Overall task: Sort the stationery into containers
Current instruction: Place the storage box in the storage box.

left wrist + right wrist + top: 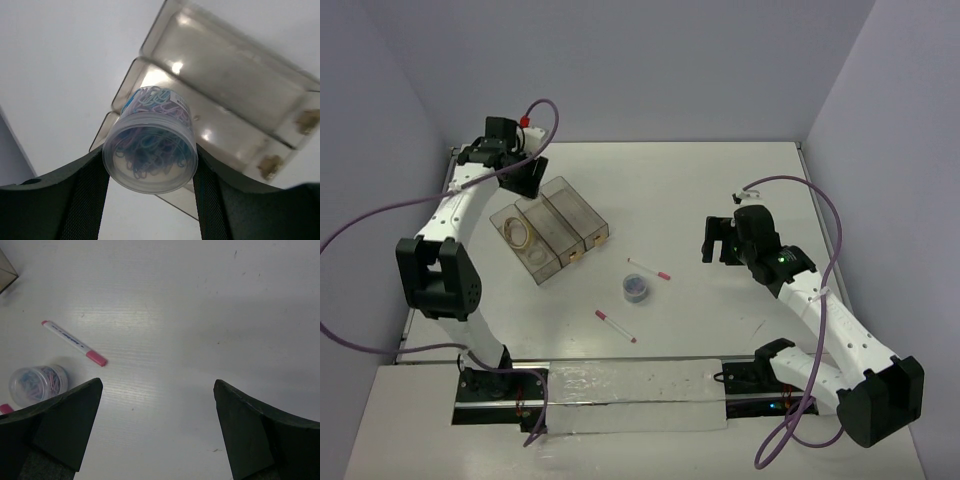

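A round clear tub (150, 150) of bluish paper clips sits clamped between the two fingers of the left hand (525, 175), held in the air above the far end of the three joined brownish bins (552, 222); in the left wrist view it shows in front of the middle bin. A tan tape ring (516, 232) lies in the leftmost bin. On the desk (720, 180), just right of the bins, stands a second clear tub (636, 288), between two red-capped white pens, one (648, 268) just beyond it and one (615, 326) nearer the arm bases. The right hand (157, 385) hangs over bare desk further right, fingers spread wide, grasping nothing
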Controlling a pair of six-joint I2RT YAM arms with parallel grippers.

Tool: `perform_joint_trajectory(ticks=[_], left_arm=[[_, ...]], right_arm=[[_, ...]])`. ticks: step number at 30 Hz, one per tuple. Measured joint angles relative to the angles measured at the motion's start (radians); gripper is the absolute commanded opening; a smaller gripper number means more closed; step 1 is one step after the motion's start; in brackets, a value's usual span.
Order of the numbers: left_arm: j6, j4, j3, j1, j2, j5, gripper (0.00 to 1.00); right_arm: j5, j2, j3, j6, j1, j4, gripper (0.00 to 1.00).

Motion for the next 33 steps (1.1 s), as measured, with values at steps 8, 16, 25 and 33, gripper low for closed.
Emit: perform_joint_trajectory(ticks=[8, 16, 25, 33], left_arm=[[-0.041, 0.035, -0.086, 0.044, 0.089, -0.076, 0.00], [-0.047, 0.138, -0.123, 0.038, 0.101, -0.076, 0.00], [-0.049, 0.168, -0.147, 0.033, 0.169, -0.064, 0.01], [-0.048, 0.173, -0.147, -0.001, 0.217, -0.075, 0.45]], right_arm=[[0.003, -0.001, 0.000, 0.000, 0.000, -0.001, 1.00], [0.004, 0.000, -0.005, 0.000, 0.000, -0.002, 1.00], [0.003, 0.000, -0.007, 0.000, 0.000, -0.002, 1.00], [0.001, 0.000, -0.008, 0.000, 0.000, -0.002, 1.00]])
